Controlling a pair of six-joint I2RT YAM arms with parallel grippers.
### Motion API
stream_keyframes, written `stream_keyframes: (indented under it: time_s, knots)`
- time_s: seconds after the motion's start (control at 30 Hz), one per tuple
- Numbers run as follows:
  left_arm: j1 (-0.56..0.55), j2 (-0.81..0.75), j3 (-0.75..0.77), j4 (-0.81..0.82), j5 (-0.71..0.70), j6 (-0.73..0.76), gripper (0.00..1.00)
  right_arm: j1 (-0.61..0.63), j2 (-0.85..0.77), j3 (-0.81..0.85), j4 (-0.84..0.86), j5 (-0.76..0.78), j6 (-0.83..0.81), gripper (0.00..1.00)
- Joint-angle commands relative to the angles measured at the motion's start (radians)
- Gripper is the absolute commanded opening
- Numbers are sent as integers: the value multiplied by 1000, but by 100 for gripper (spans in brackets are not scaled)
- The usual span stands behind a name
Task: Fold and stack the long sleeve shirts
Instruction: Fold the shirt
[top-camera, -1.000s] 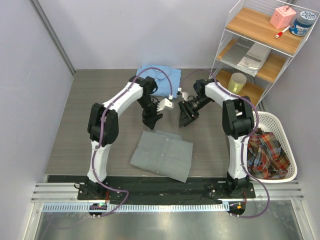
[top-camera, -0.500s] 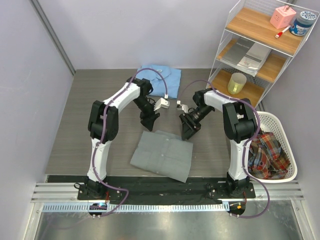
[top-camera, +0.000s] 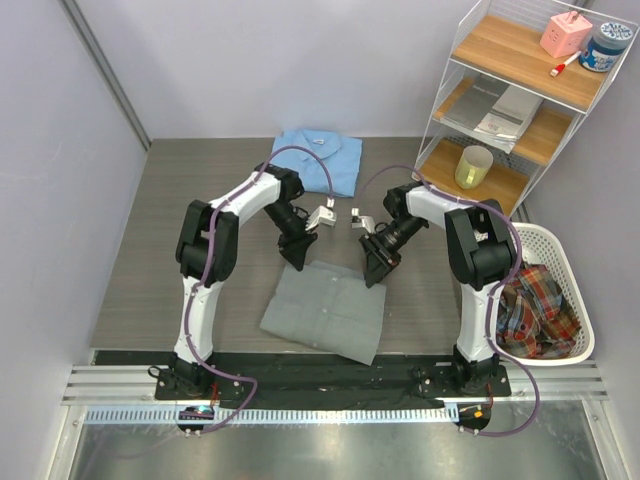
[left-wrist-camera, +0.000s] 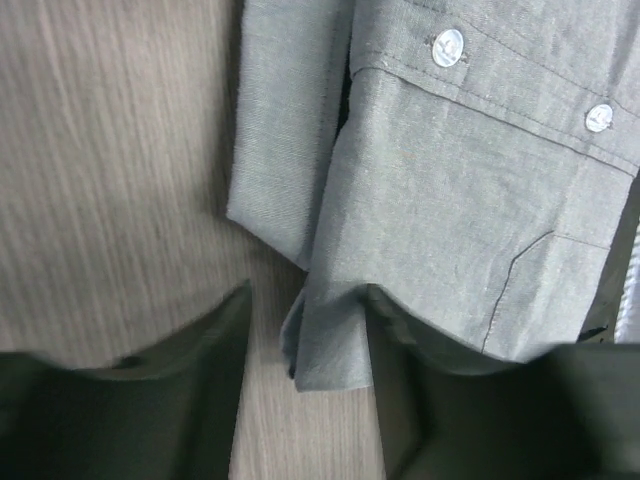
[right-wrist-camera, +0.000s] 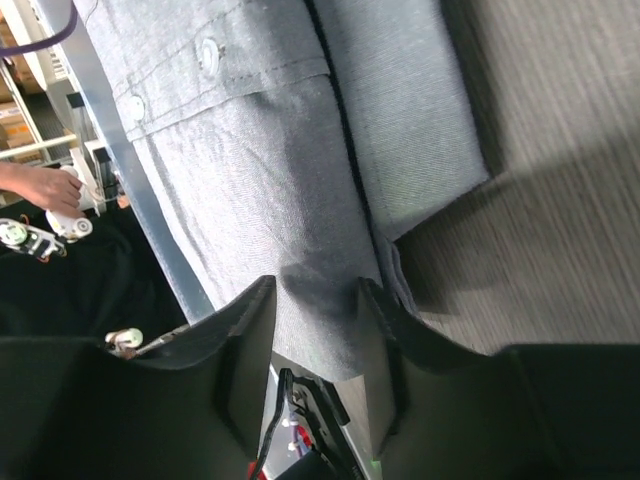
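The grey shirt (top-camera: 325, 310) lies flat on the table (top-camera: 170, 250) just ahead of the arm bases, already brought in to a neat rectangle with its button placket facing up, while the light blue shirt (top-camera: 322, 158) sits folded at the far edge of the table, well apart from it. Both arms reach down to the far edge of the grey one: the left gripper (top-camera: 297, 260) is at its far left corner and the right gripper (top-camera: 373, 277) at its far right corner. The left wrist view shows the jaws parted with the loose cloth corner lying in the gap between them, not pinched; the right wrist view shows the same, the jaws standing apart astride the shirt's edge with flat cloth spanning the gap. So the step in hand looks like taking hold of the grey shirt by its two far corners, either for one last fold toward the near edge or to carry it over and lay it on the blue one; which of the two I cannot tell. The next move calls for both jaws to bite through all the layers at each corner together, low enough to catch the bottom ply, and then to rise evenly so the folded sleeves do not slip out and undo the rectangle
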Motion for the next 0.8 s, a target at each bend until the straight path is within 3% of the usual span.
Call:
stream_keyframes:
  time_s: [0.0,0.17,0.23,0.43,0.77]
  knots:
    - [2,-15,-9,-270,45,34,37,9,-60,-7,-5,-22,-23,34]
    - [0,-30,22,-321,50,50,5,9,-75,13,-3,-13,-11,1]
    - [2,-49,24,-321,44,50,0,9,-83,22,-3,-6,6,1]
    - [17,-92,63,-321,21,37,0,6,-126,43,-33,42,-26,1]
    - [48,69,224,-284,-25,-22,0,-64,46,167,15,117,-29,1]
